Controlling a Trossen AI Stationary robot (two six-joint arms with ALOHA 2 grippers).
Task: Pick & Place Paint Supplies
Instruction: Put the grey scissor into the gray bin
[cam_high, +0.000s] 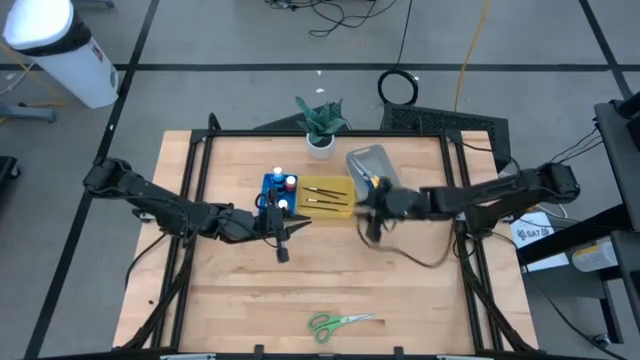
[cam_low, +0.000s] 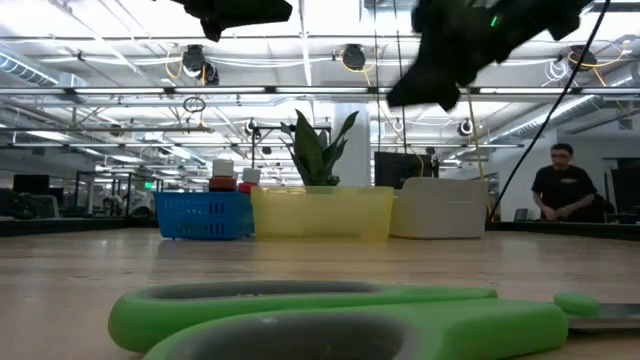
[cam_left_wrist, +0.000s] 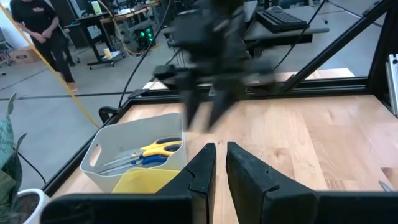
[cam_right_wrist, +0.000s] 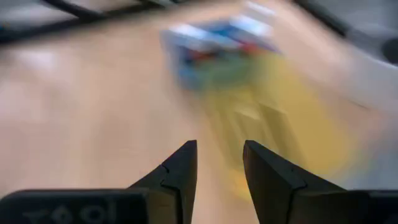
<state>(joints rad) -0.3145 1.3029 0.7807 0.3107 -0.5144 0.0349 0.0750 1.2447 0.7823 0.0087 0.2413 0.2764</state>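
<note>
Green-handled scissors (cam_high: 335, 322) lie flat on the wood near the table's near edge and fill the low view's foreground (cam_low: 330, 318). Paint bottles (cam_high: 283, 184) stand in the blue tray (cam_high: 268, 190). Thin brushes (cam_high: 322, 192) lie in the yellow tray (cam_high: 345, 207). Yellow- and blue-handled scissors (cam_left_wrist: 152, 151) lie in the clear tray (cam_left_wrist: 102, 152). My left gripper (cam_high: 284, 240) hovers just on the near side of the blue tray, its fingers (cam_left_wrist: 221, 168) a narrow gap apart, empty. My right gripper (cam_high: 368, 225) hovers on the near side of the clear tray, open (cam_right_wrist: 219, 158) and empty.
A small potted plant (cam_high: 320, 125) stands at the table's far edge behind the trays. A dark cable (cam_high: 425, 258) trails under the right arm. Bare wood lies between the trays and the green scissors. A person (cam_low: 565, 185) stands in the room beyond.
</note>
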